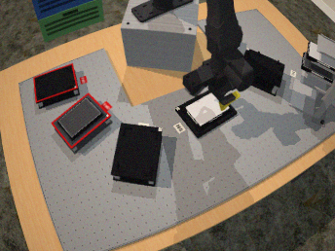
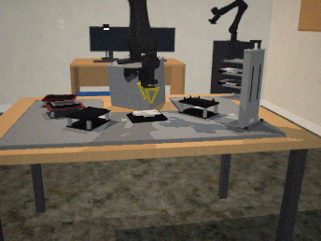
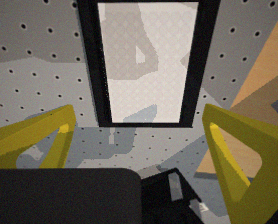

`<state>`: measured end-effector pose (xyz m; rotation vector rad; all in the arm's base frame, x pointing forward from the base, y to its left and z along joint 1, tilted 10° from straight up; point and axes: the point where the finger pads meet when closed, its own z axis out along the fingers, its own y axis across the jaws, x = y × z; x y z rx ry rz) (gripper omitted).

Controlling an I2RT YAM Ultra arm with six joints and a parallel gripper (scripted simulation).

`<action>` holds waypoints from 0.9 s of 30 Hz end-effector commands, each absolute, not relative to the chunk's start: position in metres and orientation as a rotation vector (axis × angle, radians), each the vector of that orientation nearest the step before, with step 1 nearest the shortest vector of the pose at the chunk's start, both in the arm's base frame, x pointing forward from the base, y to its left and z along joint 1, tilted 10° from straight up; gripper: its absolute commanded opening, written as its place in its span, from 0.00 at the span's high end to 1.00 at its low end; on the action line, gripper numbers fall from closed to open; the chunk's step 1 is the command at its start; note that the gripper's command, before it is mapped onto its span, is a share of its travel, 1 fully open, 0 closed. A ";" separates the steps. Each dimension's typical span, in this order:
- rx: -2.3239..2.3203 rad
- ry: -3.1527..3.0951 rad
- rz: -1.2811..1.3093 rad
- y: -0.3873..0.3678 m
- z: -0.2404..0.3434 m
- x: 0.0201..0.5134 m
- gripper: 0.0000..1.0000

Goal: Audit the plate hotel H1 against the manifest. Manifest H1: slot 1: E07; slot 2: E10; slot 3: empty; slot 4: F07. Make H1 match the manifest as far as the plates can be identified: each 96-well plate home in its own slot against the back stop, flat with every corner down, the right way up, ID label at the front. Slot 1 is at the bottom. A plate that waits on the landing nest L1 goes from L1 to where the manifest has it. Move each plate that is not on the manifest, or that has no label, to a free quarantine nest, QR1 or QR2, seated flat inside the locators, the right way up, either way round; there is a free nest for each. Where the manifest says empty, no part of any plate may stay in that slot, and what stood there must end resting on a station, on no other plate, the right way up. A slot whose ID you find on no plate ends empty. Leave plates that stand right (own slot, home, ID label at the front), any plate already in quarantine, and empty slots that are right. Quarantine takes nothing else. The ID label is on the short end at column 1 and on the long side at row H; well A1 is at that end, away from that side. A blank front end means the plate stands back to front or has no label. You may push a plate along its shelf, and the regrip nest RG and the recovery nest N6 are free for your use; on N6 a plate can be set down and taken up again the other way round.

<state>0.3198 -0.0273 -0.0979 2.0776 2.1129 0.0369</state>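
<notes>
A pale 96-well plate lies flat on a black nest in the middle of the mat. My gripper is open and empty. Its yellow fingers hang a little above the plate's near short end, clear of it. The plate hotel H1 stands at the right edge, and its slots show poorly. A dark grey plate sits in the nearer red-framed quarantine nest. The farther red-framed nest is empty.
A black empty nest stands front left of the middle nest. Another black nest stands to its right, near the hotel. The grey arm pedestal is at the back. Blue and green bins stand off the table.
</notes>
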 end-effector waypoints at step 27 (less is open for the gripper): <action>1.668 2.417 0.002 -0.030 -0.088 0.324 0.00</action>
